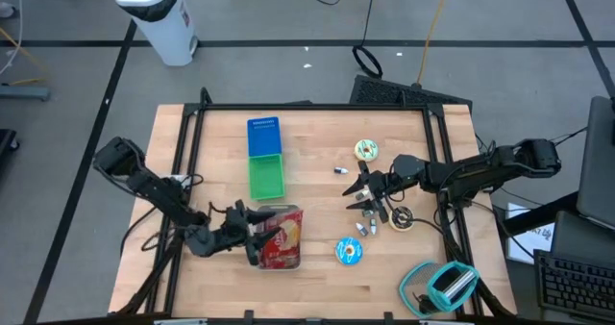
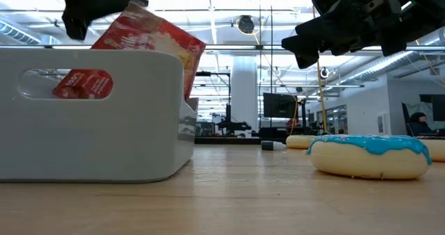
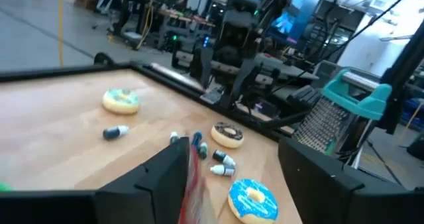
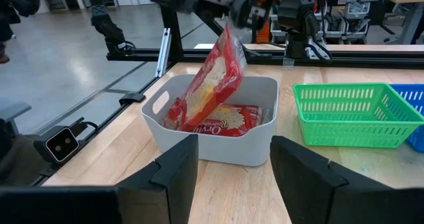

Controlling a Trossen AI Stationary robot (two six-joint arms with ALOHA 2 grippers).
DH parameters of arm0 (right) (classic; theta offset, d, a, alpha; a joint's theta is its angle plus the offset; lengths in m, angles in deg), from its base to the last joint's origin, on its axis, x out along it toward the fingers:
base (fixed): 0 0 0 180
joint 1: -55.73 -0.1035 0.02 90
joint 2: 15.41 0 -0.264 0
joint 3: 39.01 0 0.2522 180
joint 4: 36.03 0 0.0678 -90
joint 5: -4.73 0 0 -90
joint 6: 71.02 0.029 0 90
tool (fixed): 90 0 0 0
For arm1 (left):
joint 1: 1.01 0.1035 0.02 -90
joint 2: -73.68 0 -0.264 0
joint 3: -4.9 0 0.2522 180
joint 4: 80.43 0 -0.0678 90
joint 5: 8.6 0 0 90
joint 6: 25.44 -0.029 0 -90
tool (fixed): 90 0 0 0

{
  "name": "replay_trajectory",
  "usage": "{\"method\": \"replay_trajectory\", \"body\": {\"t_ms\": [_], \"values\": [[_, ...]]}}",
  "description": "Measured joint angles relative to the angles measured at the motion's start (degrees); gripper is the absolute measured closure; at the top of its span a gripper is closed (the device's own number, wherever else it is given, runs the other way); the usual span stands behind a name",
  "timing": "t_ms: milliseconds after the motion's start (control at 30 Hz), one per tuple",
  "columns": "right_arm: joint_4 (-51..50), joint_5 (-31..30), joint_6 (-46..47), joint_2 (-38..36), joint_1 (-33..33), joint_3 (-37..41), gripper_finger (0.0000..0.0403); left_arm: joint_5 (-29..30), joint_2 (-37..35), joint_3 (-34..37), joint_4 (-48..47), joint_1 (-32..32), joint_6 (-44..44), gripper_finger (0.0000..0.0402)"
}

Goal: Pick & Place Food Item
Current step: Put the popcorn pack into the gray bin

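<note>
Left gripper is opening to let go of the top edge of a red snack bag, which is tilted above the white bin at the front-left of the table; the bag's lower end sits inside the bin, leaning on a second red packet lying flat on the bin floor. Low view shows the bag sticking up over the bin rim at an angle. Right gripper hangs over the right-centre of the table with its fingers spread apart, nothing between them, facing the bin. Around it: a green-iced donut toward the back, a chocolate donut just beside it on the front side, a blue-iced donut closer to the front, and a few small capsule-shaped pieces scattered between. Green basket and blue basket sit end to end behind the bin. Teal-handled grater lies at the front-right corner.
</note>
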Motion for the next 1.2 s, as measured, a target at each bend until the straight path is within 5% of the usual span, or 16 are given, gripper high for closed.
{"method": "replay_trajectory", "body": {"t_ms": [333,533,933,1200], "values": [[0.02,-0.14,-0.02,0.00,0.00,0.00,0.0225,7.23,-6.72,0.00,-0.03,-2.29,-12.01,0.0163],[0.11,-8.70,1.38,3.13,-3.43,-0.15,0.0229,11.76,-9.32,0.00,-0.01,-2.51,-19.36,0.0163],[-3.25,-13.34,-1.16,27.85,-8.53,-16.12,0.0231,13.80,-9.63,0.00,-0.16,2.44,-25.32,0.0163],[-6.30,-13.31,-1.34,37.87,-8.59,-24.36,0.0232,13.74,-9.63,0.00,-0.99,4.34,-25.33,0.0163]]}}
